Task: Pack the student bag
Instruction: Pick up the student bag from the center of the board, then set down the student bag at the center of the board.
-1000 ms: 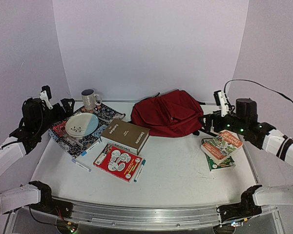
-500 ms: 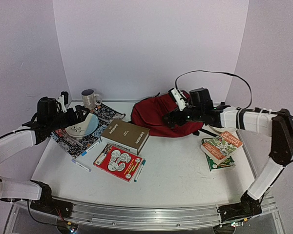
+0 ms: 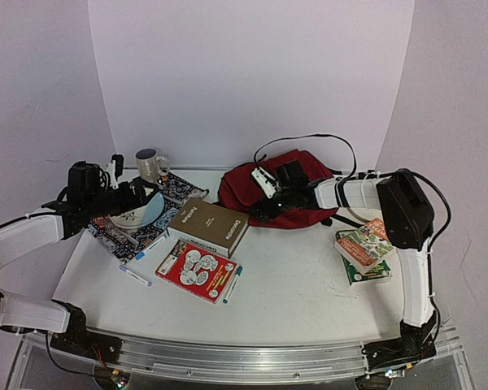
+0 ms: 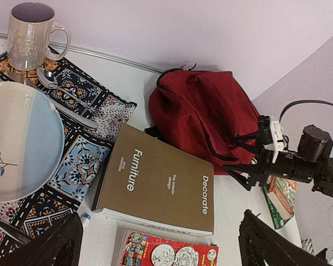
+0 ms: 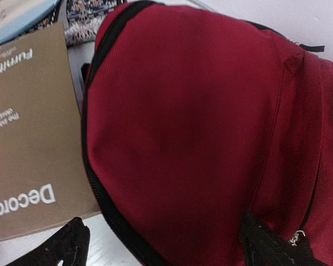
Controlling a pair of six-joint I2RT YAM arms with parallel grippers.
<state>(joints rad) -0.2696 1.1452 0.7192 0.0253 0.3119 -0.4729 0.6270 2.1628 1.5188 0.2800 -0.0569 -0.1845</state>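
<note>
Right hand (image 4: 233,156) swung across to the backpack (image 3: 240,191), which lies far centre on the worktop (image 3: 309,276); jaws apart, left hand (image 3: 142,197) likewise. Risk: grabbing only loose fabric, so it drags instead of opening.

The top camera looks down over the whole table (image 3: 309,276) from behind the arms. The left wrist camera faces the bag (image 4: 200,116) from farther off; the right hovers close above it. All three share the bag and the brown book (image 3: 207,226).
</note>
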